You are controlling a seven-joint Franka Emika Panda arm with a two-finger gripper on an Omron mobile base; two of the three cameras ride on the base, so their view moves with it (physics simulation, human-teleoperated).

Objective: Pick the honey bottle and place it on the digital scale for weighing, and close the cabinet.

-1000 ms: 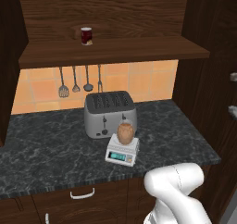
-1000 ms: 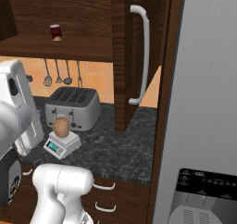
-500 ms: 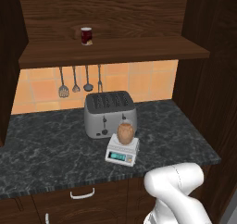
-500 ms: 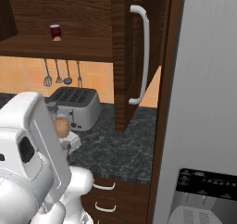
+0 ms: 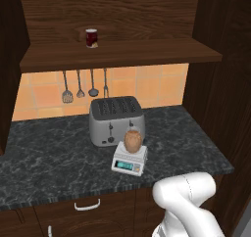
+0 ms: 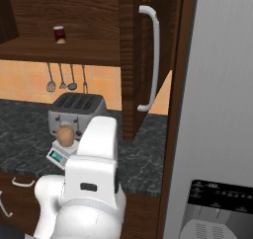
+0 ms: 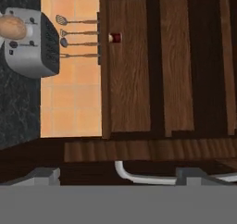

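Observation:
The honey bottle (image 5: 133,140) stands upright on the digital scale (image 5: 129,161), just in front of the toaster; from the right the honey bottle (image 6: 64,134) and scale (image 6: 59,155) sit left of my arm. In the hand view, rolled sideways, the honey bottle (image 7: 12,28) is at the far upper left. The cabinet (image 5: 117,52) is open, and its right door (image 6: 130,60) stands edge-on with a long silver handle (image 6: 151,60). My gripper (image 7: 121,177) is open, the fingertips (image 7: 44,176) spread wide, with the door's handle (image 7: 139,177) running between them just beyond.
A silver four-slot toaster (image 5: 116,120) stands behind the scale. A small dark red jar (image 5: 91,37) sits on the cabinet shelf. Utensils (image 5: 83,86) hang on the tiled wall. A grey fridge (image 6: 217,109) stands to the right of the door. Drawers (image 5: 87,204) lie below the counter.
My arm has swung from the left edge of the right base view to its lower middle. The honey bottle stays on the scale and the door has not moved.

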